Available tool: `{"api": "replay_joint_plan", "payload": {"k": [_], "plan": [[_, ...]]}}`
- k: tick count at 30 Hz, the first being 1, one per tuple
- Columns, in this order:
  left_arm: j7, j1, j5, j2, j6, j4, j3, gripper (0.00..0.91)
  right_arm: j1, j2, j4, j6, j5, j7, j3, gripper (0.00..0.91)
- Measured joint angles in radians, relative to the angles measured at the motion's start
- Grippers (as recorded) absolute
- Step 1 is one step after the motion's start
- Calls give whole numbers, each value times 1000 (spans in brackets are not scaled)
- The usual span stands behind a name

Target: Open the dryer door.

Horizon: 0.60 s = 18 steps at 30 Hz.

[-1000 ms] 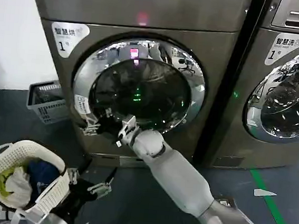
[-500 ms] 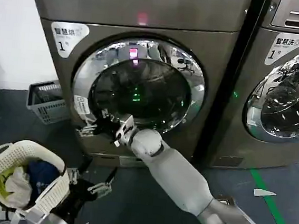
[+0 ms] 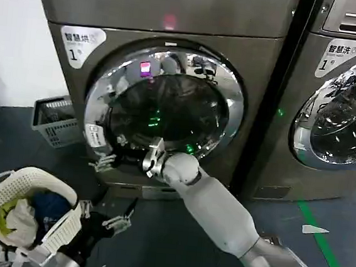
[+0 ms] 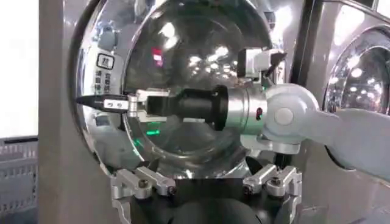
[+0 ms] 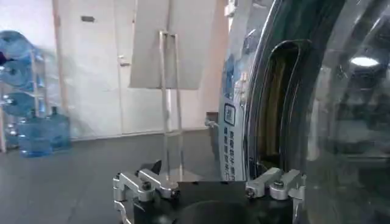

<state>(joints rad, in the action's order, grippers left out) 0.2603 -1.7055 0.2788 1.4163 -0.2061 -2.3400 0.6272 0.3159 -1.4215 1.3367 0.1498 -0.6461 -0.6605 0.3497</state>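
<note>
Door (image 3: 168,107) now swung ajar at its left edge; it sat flush a second ago. Your right gripper (image 3: 107,160) has fingers hooked wide on that left rim. Left gripper (image 3: 110,218) parked low, open, beside laundry basket (image 3: 23,204). Grey crate (image 3: 56,122) by dryer's left corner.

**Dark floor, seen around the dryer**

Stands on a dark floor (image 3: 13,136): the steel dryer (image 3: 163,94), against the white wall. Just left of the dryer's base, a grey slatted crate (image 3: 56,122). Further out from its front and to its left, a white laundry basket (image 3: 22,210) with bunched clothes inside. Right of the dryer, touching or nearly so, a second machine (image 3: 335,104). Running out from that machine's foot, a green floor stripe (image 3: 327,252), a pale scrap (image 3: 315,230) just beside it.
</note>
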Motion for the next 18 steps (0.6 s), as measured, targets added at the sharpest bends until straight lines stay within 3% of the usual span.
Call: {"api": "replay_joint_plan", "payload": {"k": [8, 18], "plan": [[13, -3, -16, -15, -37, -5, 54, 907, 4, 18, 15, -32, -1, -70, -7, 907], [20, 35, -7, -44, -83, 6, 208, 907, 29, 61, 44, -34, 21, -207, -17, 907]]}}
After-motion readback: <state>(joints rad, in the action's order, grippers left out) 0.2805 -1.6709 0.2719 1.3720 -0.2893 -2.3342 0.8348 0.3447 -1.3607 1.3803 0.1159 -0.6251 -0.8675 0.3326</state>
